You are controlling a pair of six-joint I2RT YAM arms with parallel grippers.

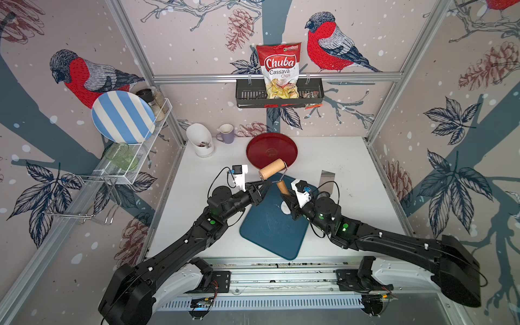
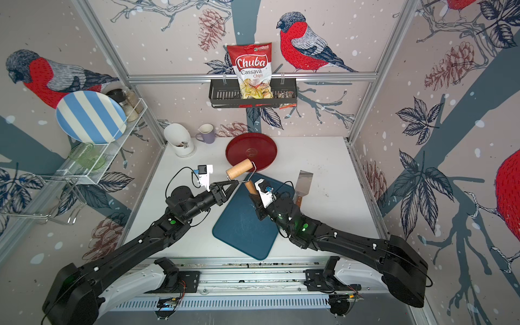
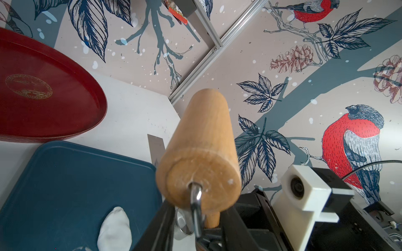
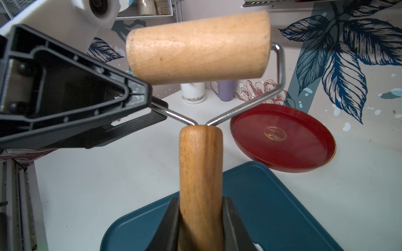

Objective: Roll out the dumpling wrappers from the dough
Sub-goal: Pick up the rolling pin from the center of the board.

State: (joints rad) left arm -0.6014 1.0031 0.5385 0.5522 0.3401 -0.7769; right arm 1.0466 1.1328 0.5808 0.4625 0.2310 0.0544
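dough (image 1: 284, 208) just below right gripper (image 1: 287, 198), clamped on roller (image 1: 272, 168) handle; left gripper (image 1: 266, 183) closing on roller wire

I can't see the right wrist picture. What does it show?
The right end effector grips a wooden rolling pin by its handle, above a blue board. The left end effector has its jaws around the pin's wire frame; a red plate sits nearby.

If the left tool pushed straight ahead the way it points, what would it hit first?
The rolling pin: its wire bracket sits between the fingers of the left tool, and the wooden drum looks to lie directly beyond, though depth is unclear.
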